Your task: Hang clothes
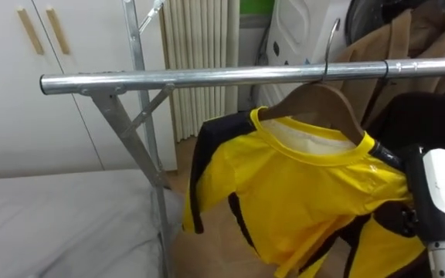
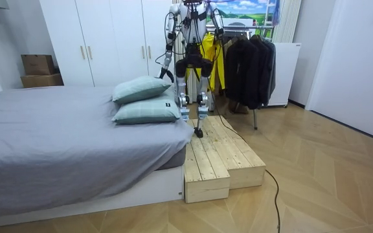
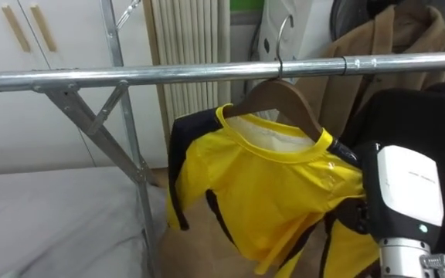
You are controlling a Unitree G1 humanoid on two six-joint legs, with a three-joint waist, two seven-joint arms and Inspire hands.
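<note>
A yellow shirt (image 1: 307, 193) with black sleeves hangs on a wooden hanger (image 1: 319, 99). The hanger's hook is over the metal rail (image 1: 207, 77) of the clothes rack. My right arm (image 1: 443, 201) comes up from the lower right, against the shirt's right shoulder. The right hand (image 1: 399, 220) is a dark shape at the shirt's edge, partly covered by the cloth. In the room view I stand on a wooden platform (image 2: 215, 155) facing the rack, and my left hand (image 2: 163, 73) hangs at my side.
Dark coats (image 2: 251, 65) and a tan coat (image 1: 408, 46) hang further right on the rail. A bed (image 2: 57, 142) with two pillows (image 2: 144, 100) lies to my left. White wardrobes (image 2: 109, 39) and a pleated curtain are behind the rack.
</note>
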